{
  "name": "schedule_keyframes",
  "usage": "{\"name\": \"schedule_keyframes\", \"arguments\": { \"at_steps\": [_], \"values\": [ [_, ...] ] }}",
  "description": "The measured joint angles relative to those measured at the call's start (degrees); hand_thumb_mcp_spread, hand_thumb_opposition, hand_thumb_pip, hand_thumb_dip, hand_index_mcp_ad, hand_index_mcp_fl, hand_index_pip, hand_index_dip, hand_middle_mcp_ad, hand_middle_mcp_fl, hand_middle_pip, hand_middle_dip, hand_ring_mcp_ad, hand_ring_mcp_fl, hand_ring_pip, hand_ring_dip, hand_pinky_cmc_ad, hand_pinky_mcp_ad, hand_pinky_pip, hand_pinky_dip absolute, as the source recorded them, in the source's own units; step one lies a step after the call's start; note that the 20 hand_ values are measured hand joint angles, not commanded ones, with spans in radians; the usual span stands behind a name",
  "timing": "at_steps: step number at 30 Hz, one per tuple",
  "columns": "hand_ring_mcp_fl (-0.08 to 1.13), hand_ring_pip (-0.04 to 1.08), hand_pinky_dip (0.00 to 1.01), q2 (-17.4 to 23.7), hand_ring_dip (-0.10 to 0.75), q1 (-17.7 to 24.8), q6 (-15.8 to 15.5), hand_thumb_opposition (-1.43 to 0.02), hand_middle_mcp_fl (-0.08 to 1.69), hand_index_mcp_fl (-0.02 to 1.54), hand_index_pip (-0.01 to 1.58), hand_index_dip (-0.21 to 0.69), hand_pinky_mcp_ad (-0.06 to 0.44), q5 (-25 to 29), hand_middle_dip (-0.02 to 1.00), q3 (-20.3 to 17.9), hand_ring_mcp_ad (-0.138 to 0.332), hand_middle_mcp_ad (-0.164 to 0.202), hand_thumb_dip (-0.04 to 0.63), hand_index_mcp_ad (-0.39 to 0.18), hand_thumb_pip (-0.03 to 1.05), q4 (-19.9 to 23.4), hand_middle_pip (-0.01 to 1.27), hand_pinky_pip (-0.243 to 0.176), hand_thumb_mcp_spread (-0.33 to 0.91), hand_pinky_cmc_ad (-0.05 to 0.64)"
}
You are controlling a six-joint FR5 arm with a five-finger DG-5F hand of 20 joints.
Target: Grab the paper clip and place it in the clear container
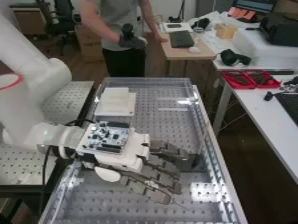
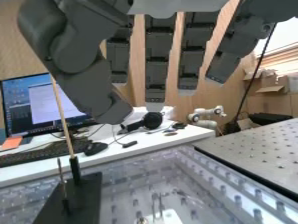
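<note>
You have the hand [image 1: 158, 175] above the near half of the benchtop [image 1: 216, 187], its fingers nearly straight and slightly spread, with nothing gripped between them and the thumb. The dark block [image 1: 191, 160] with thin upright rods sits beside the fingers, near the right edge. A white block [image 1: 116, 104] lies towards the far left corner. In the wrist view, thin metal pieces [image 2: 158, 202] show by a small white piece [image 2: 170, 217]; you cannot tell whether one is the paper clip.
</note>
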Motion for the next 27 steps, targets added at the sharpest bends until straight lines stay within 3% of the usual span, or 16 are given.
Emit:
{"name": "schedule_keyframes", "arguments": {
  "at_steps": [6, 11, 16, 18, 27],
  "values": [
    [0.18, 0.39, 0.4, -1.7, 0.353, -0.3, 0.5, -0.79, 0.37, 0.01, 0.69, -0.195, 0.197, 0.2, 0.52, -0.6, 0.079, 0.007, 0.333, -0.187, 0.84, 2.7, 0.46, 0.016, 0.45, 0.398],
    [0.2, 0.39, 0.38, -2.9, 0.353, -0.3, 1.1, -0.79, 0.34, 0.01, 0.66, -0.195, 0.18, 0.5, 0.52, -1.5, 0.096, 0.007, 0.333, -0.187, 0.84, 5.4, 0.62, 0.017, 0.47, 0.398],
    [0.2, 0.41, 0.34, -3.8, 0.353, -0.2, 0.8, -0.79, 0.31, 0.01, 0.66, -0.195, 0.183, 0.9, 0.52, -1.3, 0.099, 0.003, 0.333, -0.188, 0.84, 5.2, 0.76, 0.021, 0.49, 0.398],
    [0.2, 0.44, 0.32, -4.1, 0.353, -0.1, 0.8, -0.79, 0.29, 0.0, 0.64, -0.195, 0.162, 1.1, 0.52, -1.1, 0.101, 0.003, 0.333, -0.187, 0.84, 4.8, 0.8, 0.019, 0.51, 0.405],
    [0.23, 0.53, 0.25, -5.6, 0.353, -0.1, 1.1, -0.79, 0.25, 0.01, 0.62, -0.195, 0.157, 1.4, 0.62, -0.3, 0.101, 0.007, 0.332, -0.187, 0.83, 3.9, 0.95, 0.037, 0.54, 0.412]
  ]
}}
